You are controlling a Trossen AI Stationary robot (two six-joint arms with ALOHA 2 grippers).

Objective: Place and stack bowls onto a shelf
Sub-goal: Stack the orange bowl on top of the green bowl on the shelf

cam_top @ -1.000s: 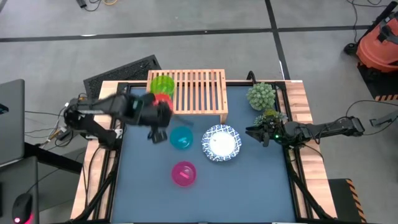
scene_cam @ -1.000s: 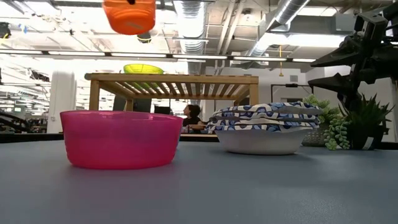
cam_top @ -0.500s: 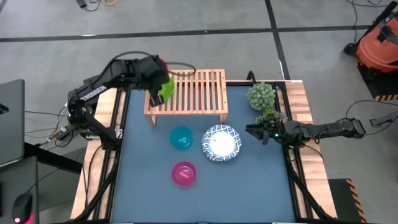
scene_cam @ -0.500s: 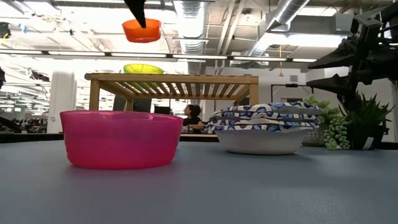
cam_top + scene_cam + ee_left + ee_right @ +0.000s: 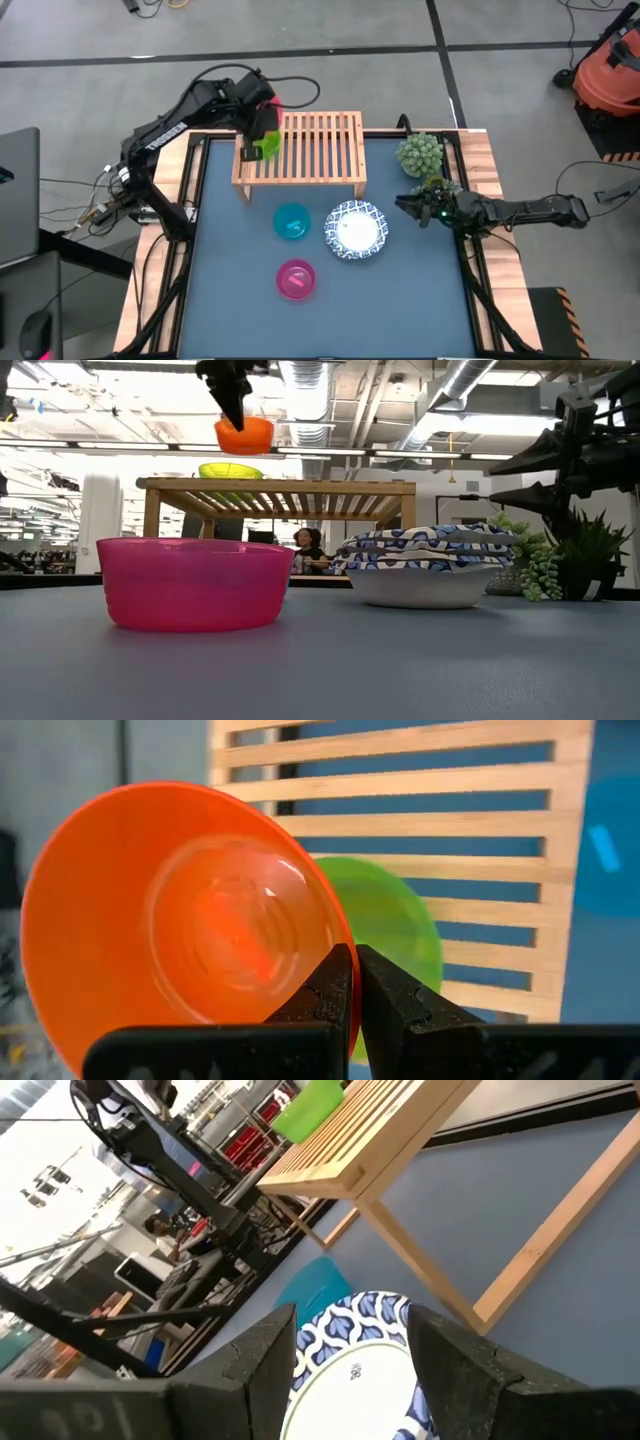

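Potted plants (image 5: 421, 155), orange vacuum (image 5: 610, 72), laptop (image 5: 17, 195)

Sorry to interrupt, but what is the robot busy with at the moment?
It is stacking bowls on the wooden shelf. The left gripper pinches the rim of the orange bowl, holding it above the green bowl that sits on the shelf's left end. The right gripper waits, open, beside the white bowls. The teal bowl and the magenta bowl are on the table.
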